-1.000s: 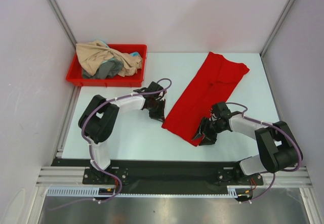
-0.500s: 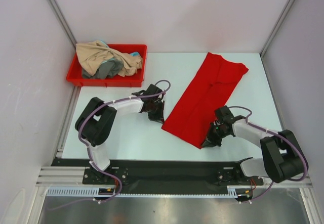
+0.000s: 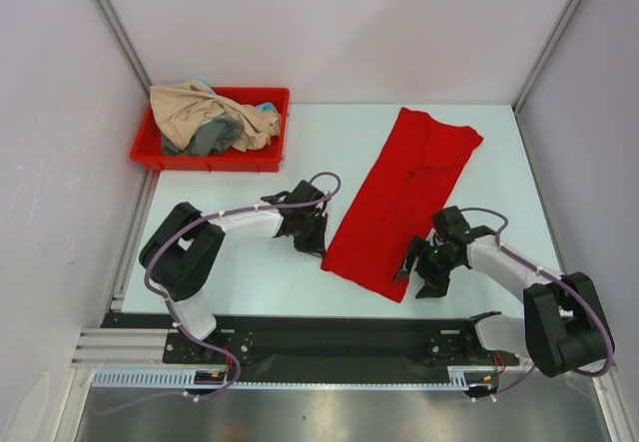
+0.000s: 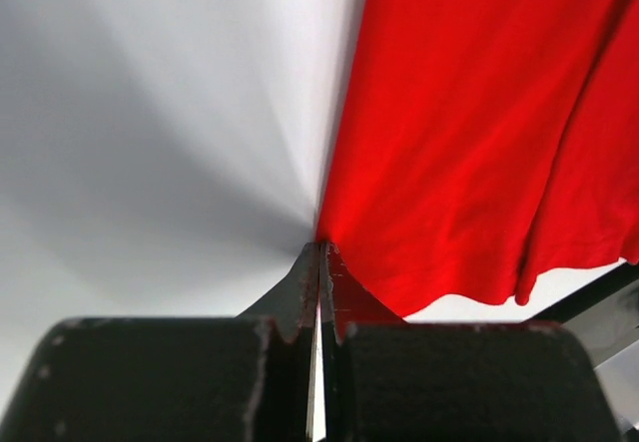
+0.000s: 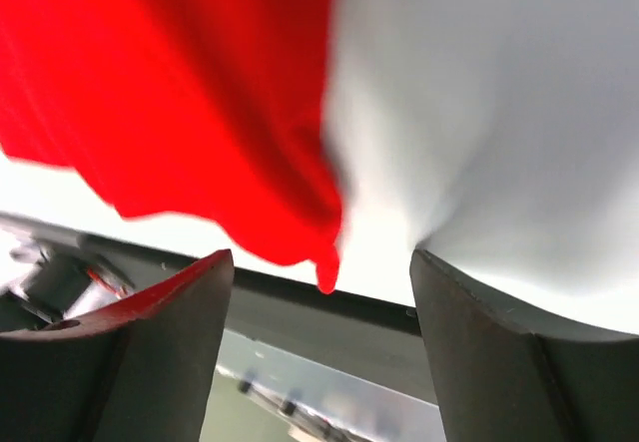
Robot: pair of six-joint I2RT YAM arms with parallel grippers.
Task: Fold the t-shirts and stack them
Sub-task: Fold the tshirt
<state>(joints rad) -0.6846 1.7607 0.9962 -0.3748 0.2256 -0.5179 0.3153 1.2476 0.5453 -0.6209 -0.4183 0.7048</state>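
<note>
Folding red t-shirt: left end effector pinches its near-left hem; right end effector, spread, has just let go of the near-right corner.

tray: red plastic bin, sitting at the far left corner of the table, long side running along the far edge
table: pale, matte top, pretty much white
walls: plain light panels boxing in the far, left and right edges
frame: black strip plus silver metal rails running along the near edge
</note>
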